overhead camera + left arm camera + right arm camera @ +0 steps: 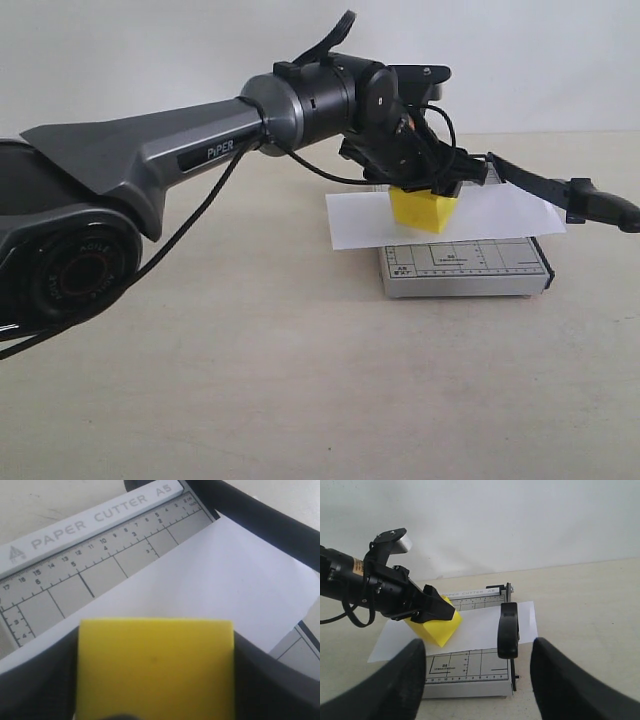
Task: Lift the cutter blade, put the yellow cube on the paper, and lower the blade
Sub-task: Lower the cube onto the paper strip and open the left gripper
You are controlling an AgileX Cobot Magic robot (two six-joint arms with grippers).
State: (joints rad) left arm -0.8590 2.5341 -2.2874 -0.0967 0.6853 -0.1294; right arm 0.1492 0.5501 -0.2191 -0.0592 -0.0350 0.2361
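The pale table (300, 400) carries the grey cutter board (465, 268), with the paper (360, 225) lying across its far half and overhanging the board at 9 o'clock. The left arm (150, 150) reaches in from 9 o'clock over the sheet.

The cutter blade (560, 188) stands lifted. Its handle hangs clear of the board at 3 o'clock, so the first step looks done.

The yellow cube (425, 210) is over the middle of the paper, at 12 o'clock from the board's ruled face. It is clamped between the jaws of the left gripper (425, 188). The pictures do not show whether its underside is on the sheet or just above it.

The right gripper (477, 680) is spread wide and holds nothing, facing the blade handle from 6 o'clock.

By my reading the task is about midway. Releasing the cube, drawing the left arm clear and bringing the blade down are left.
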